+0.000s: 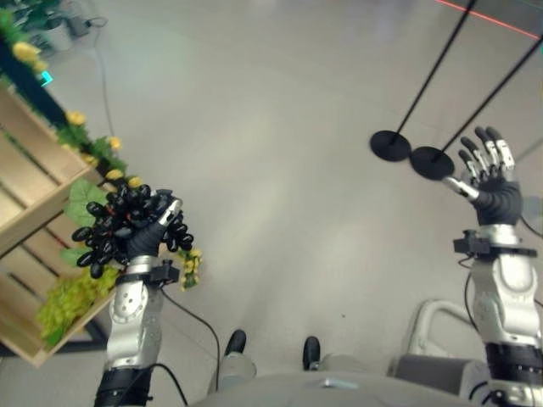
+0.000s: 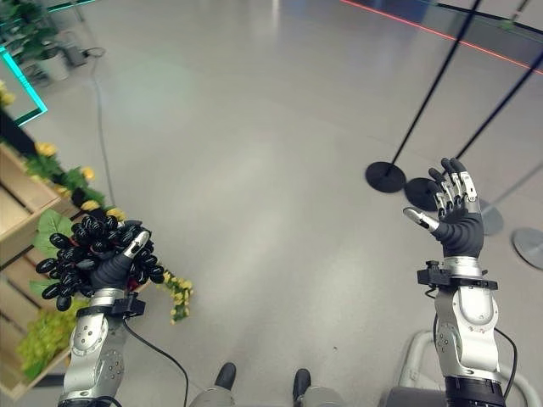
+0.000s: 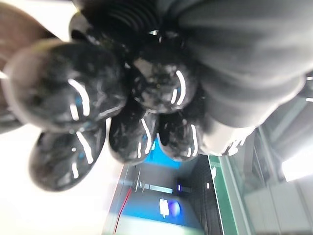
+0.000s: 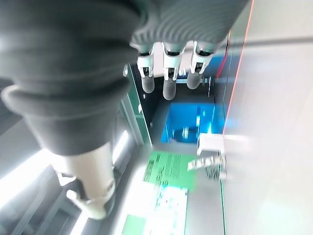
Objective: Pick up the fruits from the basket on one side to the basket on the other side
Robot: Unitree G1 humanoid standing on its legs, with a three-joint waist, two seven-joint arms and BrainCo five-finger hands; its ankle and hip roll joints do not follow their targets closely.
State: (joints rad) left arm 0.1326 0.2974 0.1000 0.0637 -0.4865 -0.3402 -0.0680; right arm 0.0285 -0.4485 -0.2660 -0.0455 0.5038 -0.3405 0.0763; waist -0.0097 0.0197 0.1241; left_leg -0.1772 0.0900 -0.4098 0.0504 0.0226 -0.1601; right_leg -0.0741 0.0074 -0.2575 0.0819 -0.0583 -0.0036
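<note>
One grape bunch (image 1: 127,222) in left hand (image 1: 146,237).

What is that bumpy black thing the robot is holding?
Find the wooden crate with yellow flowers. Beside it, the left hand grips a bunch of black grapes, the one glossy dark cluster among green leaves.

We can read no text, label, brand, number or sign in any view. The blue panel (image 4: 188,125) and green panel (image 4: 168,169) past the right hand's fingers carry marks too blurred for us to make out, as does the blue panel (image 3: 161,205) in the left wrist view.
</note>
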